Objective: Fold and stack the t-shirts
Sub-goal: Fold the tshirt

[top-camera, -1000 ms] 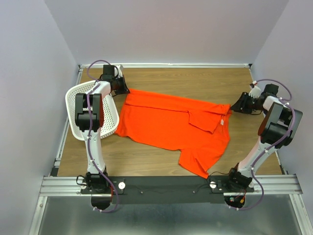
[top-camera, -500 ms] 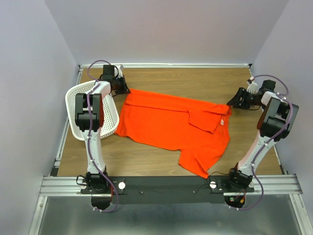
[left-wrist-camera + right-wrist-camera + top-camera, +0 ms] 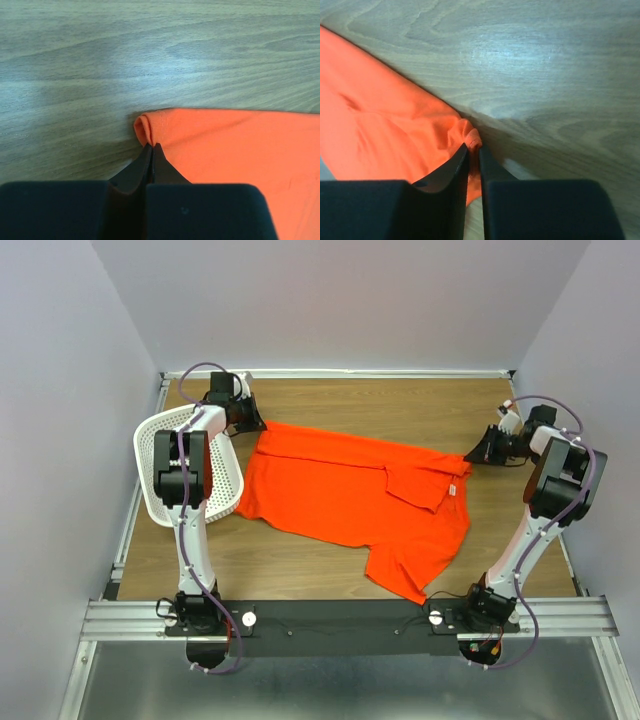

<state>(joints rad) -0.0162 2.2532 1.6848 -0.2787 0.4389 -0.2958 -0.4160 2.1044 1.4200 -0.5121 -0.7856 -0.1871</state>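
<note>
A bright orange-red t-shirt (image 3: 340, 490) lies mostly flat across the middle of a wooden table (image 3: 400, 405), seen from above. It runs slantwise from the far left to the near right. A flap is folded over near its small white neck label (image 3: 453, 490), and one sleeve (image 3: 405, 575) trails toward the near edge. A white perforated basket (image 3: 228, 485) sits at the left, touching the shirt's left edge.

The left gripper (image 3: 151, 146) is at the shirt's far left corner. Its jaws are pressed together on the cloth, and a small roll of fabric bunches just beyond the tips. The right gripper (image 3: 474, 147) is at the far right corner. Its jaws are drawn almost together on a puckered nub of fabric, though how deep that bite goes is hard to tell from the wrist view.

The cloth looks light, thin and completely limp, so it will likely sag, drape and crease wherever it is unsupported. It is not fragile, but a shallow pinch could slip off a single layer. The best holds are probably at corners and hems, where doubled fabric gives more to grip. Lifting two corners together should keep the edge taut.
</note>
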